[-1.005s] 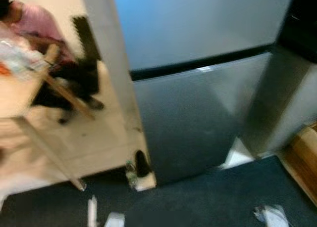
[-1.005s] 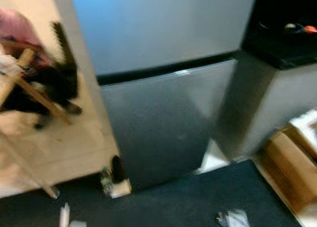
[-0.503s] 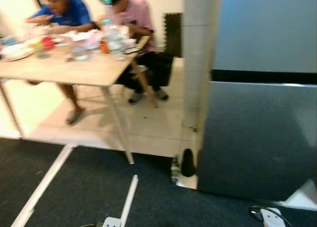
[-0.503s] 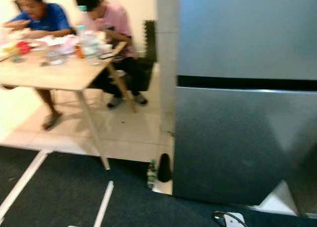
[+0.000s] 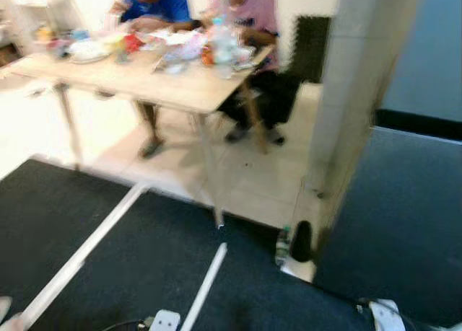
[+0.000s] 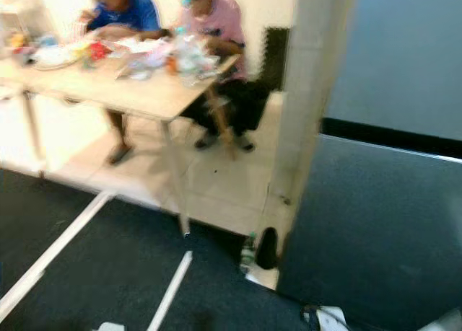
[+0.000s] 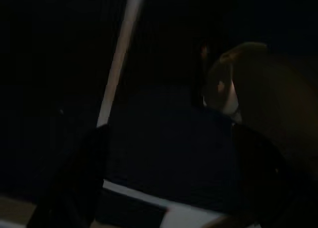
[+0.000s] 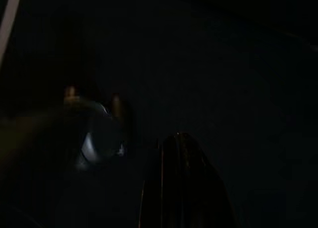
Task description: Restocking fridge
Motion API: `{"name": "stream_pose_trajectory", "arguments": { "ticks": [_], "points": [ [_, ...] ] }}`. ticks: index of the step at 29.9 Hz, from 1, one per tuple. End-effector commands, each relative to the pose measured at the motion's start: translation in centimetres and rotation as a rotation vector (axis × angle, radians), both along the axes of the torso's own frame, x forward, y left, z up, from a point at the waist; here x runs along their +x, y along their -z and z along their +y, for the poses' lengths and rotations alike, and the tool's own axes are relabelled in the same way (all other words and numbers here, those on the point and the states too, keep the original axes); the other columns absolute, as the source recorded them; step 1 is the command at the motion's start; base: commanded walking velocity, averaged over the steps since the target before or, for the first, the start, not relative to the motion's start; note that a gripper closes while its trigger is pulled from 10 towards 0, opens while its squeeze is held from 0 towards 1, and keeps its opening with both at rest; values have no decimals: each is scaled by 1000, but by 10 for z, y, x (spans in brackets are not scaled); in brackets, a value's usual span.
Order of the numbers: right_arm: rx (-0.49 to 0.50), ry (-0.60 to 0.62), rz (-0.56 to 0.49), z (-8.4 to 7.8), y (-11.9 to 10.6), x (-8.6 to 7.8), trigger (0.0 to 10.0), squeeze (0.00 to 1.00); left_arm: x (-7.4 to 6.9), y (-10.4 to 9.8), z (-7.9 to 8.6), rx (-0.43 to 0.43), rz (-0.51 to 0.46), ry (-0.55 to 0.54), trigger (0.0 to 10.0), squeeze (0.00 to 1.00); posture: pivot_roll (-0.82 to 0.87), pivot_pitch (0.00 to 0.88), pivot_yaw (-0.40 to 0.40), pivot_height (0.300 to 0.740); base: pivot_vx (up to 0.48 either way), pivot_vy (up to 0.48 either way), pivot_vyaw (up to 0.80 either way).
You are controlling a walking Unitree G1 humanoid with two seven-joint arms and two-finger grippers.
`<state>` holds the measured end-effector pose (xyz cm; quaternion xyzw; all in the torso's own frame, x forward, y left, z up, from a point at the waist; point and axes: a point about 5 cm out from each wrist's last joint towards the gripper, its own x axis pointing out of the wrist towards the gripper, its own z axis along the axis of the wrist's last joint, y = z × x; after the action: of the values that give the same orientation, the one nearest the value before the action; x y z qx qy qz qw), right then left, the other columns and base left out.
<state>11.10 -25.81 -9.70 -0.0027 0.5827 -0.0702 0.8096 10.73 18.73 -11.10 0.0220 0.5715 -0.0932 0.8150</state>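
The grey fridge (image 6: 375, 230) stands at the right with both doors closed, a black gap between the upper and lower door. Its left side meets a white tiled pillar (image 5: 354, 107). In the dark left wrist view my left gripper (image 7: 169, 188) hangs open over dark carpet, its two fingers spread wide with nothing between them. The right wrist view is very dark; my right gripper (image 8: 179, 143) appears there as one narrow black wedge, fingers together and holding nothing.
A wooden table (image 5: 180, 93) crowded with bottles and food stands at the far left, and two people sit behind it. A small bottle (image 5: 282, 246) and a black object (image 5: 301, 241) sit at the pillar's foot. White strips (image 5: 204, 288) and a power strip (image 5: 382, 316) lie on the dark carpet.
The camera has swung left: the fridge slid from the centre to the right edge, and the table with the two people came into view. Nothing in the scene itself moved.
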Motion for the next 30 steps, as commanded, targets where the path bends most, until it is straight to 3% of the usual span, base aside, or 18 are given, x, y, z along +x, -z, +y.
{"name": "stream_pose_trajectory", "arguments": {
  "ticks": [1,30],
  "points": [
    [7,-13,-25,4,-1,8,10000,0,-14,4,-5,-12,55,24,10000,0,-25,0,16,740,0,0,781],
    [4,-79,-2,5,0,5,10000,0,-15,4,-1,-4,56,9,10000,0,-29,0,17,740,0,0,783]
  ]
}}
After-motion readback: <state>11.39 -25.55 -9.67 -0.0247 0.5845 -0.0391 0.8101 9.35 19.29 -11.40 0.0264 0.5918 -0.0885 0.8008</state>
